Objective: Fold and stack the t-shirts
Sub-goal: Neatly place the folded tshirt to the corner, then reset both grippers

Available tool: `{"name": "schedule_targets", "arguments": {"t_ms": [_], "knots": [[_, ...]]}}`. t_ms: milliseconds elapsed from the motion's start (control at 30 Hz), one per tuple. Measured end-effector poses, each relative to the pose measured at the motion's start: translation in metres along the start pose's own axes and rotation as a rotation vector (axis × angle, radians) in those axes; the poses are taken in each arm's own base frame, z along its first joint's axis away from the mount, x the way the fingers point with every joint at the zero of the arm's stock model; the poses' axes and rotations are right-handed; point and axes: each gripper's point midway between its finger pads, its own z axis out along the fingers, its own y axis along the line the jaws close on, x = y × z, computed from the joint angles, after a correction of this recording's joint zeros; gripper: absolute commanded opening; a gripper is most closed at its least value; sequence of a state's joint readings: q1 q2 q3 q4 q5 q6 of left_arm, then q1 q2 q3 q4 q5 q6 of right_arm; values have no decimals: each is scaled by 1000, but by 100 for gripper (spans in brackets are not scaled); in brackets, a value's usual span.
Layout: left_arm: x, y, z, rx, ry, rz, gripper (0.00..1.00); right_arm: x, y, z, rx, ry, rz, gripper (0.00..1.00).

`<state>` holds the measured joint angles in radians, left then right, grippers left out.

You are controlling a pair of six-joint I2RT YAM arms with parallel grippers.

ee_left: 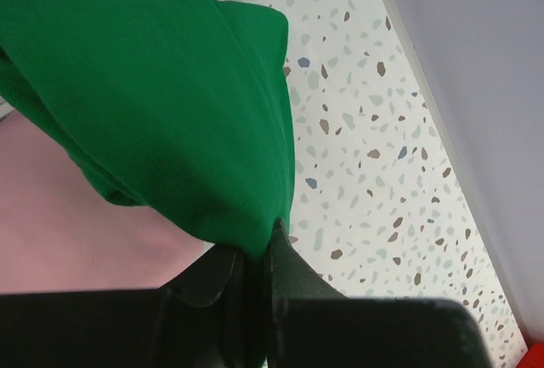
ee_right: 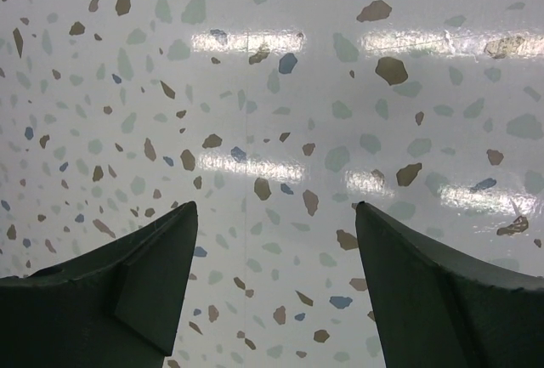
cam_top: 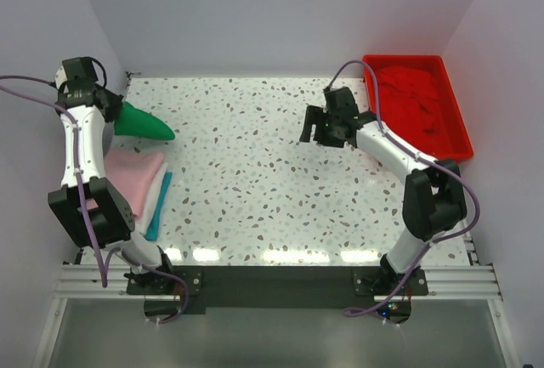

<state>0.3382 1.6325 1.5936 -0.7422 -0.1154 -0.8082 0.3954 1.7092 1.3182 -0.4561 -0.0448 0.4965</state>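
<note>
Now: left claw [ee_left: 259, 247] clamped on green shirt [ee_left: 170, 113] near pink shirt [cam_top: 132, 172]; right claw [ee_right: 274, 208] wide apart, holding nothing, over table [ee_right: 255, 87].

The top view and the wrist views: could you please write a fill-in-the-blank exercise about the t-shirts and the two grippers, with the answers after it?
1. The left gripper is ____ on the green t-shirt.
2. The right gripper stands ____ above the bare table, holding nothing.
3. The tray at the right side of the table holds a ____ t-shirt.

Missing words: shut; open; red.
</note>
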Motion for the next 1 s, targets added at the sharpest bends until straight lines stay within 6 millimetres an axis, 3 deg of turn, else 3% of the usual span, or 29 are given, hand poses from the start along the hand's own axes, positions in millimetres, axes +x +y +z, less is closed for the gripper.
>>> {"name": "schedule_targets", "arguments": {"t_ms": [233,400,433,467,500,533,600,667,733,867,933,1000], "knots": [[-17,14,-28,14,-59,-18,0,3,5,-11,-14,-13,-10,78],[-11,39,-44,-7,-75,-33,0,9,15,-23,-36,-24,-32,78],[-6,47,-46,-20,-72,-36,8,12,17,-25,-41,-24,-38,78],[0,57,-48,-37,-73,-39,34,17,18,-29,-45,-21,-45,78],[9,69,-49,-64,-62,-40,34,21,20,-30,-49,-17,-51,78],[19,83,-50,-88,-64,-52,69,25,23,-33,-56,-16,-61,79],[44,120,-58,-168,-48,-74,85,37,26,-39,-66,-7,-78,79],[58,150,-75,-211,-81,-105,92,52,26,-47,-77,4,-94,79],[62,165,-98,-207,-149,-123,100,63,25,-55,-85,9,-104,79],[43,155,-146,-86,-317,-145,100,68,24,-69,-92,-6,-112,79],[35,148,-153,-52,-343,-134,100,65,24,-73,-92,-23,-111,79],[35,138,-148,-17,-321,-106,100,64,22,-77,-91,-34,-108,79]]}}
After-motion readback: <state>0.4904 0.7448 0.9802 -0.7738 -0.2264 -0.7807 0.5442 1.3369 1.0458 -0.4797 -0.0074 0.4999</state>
